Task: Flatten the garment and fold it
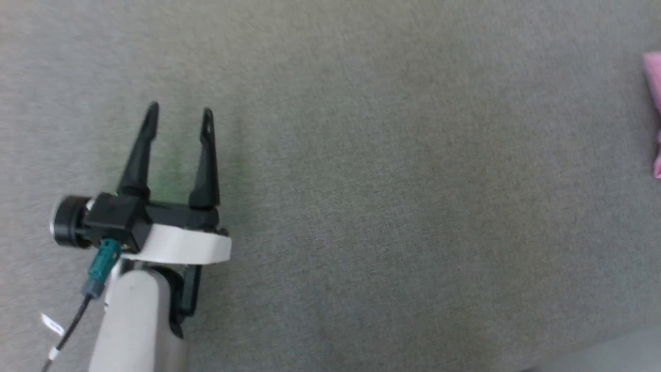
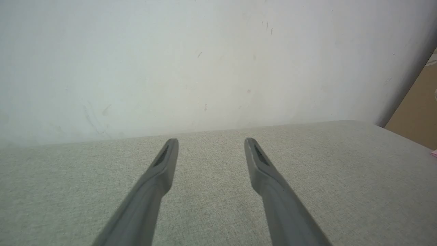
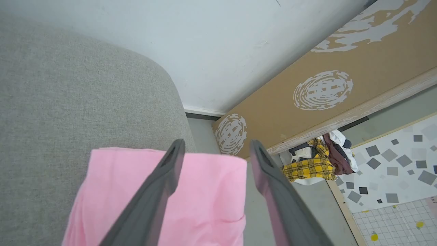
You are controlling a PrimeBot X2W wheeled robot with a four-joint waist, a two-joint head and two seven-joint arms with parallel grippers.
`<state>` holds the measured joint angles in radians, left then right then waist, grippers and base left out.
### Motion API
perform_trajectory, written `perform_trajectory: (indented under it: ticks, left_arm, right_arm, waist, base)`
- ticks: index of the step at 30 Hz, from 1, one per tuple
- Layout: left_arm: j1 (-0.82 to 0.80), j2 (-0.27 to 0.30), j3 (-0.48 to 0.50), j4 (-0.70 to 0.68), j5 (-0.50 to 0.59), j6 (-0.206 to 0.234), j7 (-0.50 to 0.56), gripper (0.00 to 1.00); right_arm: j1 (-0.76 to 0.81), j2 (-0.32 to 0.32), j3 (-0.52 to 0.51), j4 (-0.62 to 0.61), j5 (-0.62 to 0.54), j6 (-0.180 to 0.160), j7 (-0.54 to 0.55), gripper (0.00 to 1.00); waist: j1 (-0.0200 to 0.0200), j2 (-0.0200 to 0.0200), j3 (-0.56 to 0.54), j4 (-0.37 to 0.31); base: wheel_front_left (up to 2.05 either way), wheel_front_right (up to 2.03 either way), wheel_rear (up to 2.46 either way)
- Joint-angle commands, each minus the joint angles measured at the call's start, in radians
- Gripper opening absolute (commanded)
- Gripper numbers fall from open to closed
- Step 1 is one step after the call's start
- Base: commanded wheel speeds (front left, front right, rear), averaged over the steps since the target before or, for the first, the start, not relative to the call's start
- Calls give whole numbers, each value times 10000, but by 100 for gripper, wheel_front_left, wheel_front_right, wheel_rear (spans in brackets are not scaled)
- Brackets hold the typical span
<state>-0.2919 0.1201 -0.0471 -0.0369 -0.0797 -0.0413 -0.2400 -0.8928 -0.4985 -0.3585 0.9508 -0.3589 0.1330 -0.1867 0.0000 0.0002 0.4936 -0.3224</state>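
Note:
The pink garment lies folded flat on the grey cloth surface close to its right edge. My right gripper hovers open right above it, nothing between its fingers. In the head view only a strip of the garment peeks in at the right border, and a tiny pink corner appears in the left wrist view. My left gripper is open over bare grey fabric far to the left of the garment, its fingers empty.
A white wall rises behind the grey surface. Off the surface's right side lie a brown board with white patches, a heap of mixed clothes on the floor and a patterned mat.

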Motion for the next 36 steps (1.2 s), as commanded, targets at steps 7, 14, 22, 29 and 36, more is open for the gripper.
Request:
perform_trajectory:
  ticks: [7,14,22,29,36]
  left_arm:
    - [718,-380,-45,773,-594,124,-208,100]
    - [1323,-596,-150,1055,-972,58,-215,100]
    - [1684,-678,-367,1276,-1223,46,-216,100]
    - [2017,-694,-511,1605,-1288,134,-217,100]
    - [2322,-697,-615,1809,-1367,269,-217,100]
  right_arm:
    - [929,277,1403,-805,2076,-23,-729,100]
    - [3549,1045,2429,-4240,4429,-23,-747,100]
    - [6477,2482,2269,-7935,4750,-23,-21,100]
    - [8329,3728,2377,-9572,4478,-23,305,100]
    - [9370,4340,2594,-9940,4206,-23,486,100]
  waist:
    - [0,-2,-2264,1236]
    - [0,-2,-3474,1975]
    - [0,-2,-4141,2606]
    - [0,-2,-4562,3000]
    - [0,-2,-4808,3250]
  base:
    - [0,0,0]
    - [0,0,0]
    - [0,0,0]
    - [0,0,0]
    - [0,0,0]
